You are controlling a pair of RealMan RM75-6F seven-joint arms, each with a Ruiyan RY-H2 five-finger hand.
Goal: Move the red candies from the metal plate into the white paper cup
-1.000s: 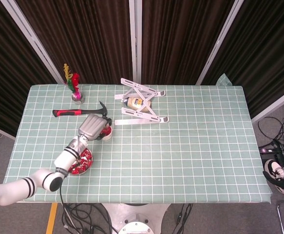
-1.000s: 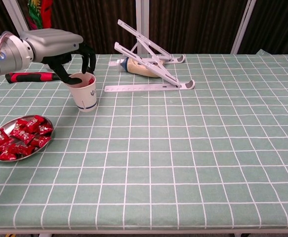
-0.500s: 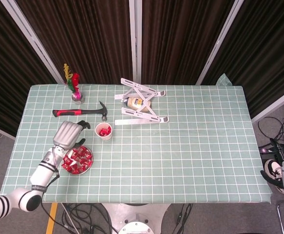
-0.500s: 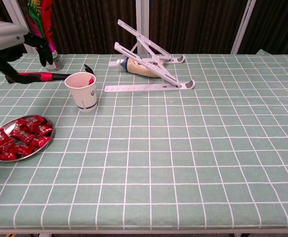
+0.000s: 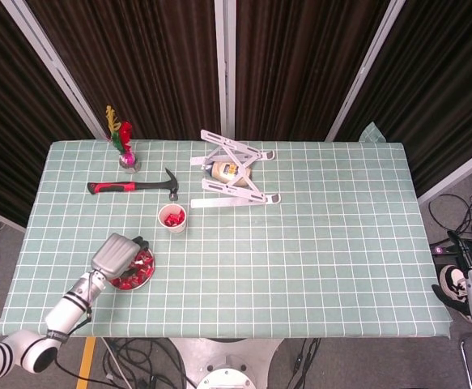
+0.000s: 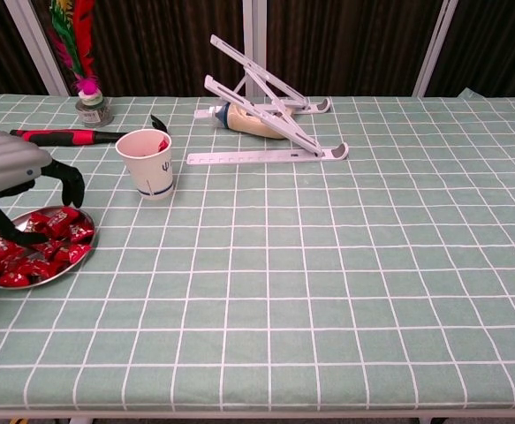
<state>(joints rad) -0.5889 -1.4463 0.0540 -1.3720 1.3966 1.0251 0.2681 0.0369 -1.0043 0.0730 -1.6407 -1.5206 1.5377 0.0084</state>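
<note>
At the lower left of the chest view, the left robot hand (image 6: 14, 181) is held empty, fingers spread, over the red candies (image 6: 29, 247) on the metal plate (image 6: 79, 254); one candy should be pinched cleanly, then carried to the white paper cup (image 6: 148, 164)

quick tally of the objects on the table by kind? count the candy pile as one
metal plate with red candies: 1
white paper cup: 1
hammer: 1
folding metal stand: 1
bottle lying under the stand: 1
shuttlecock: 1
Total: 6, besides the left hand over the plate.
</note>
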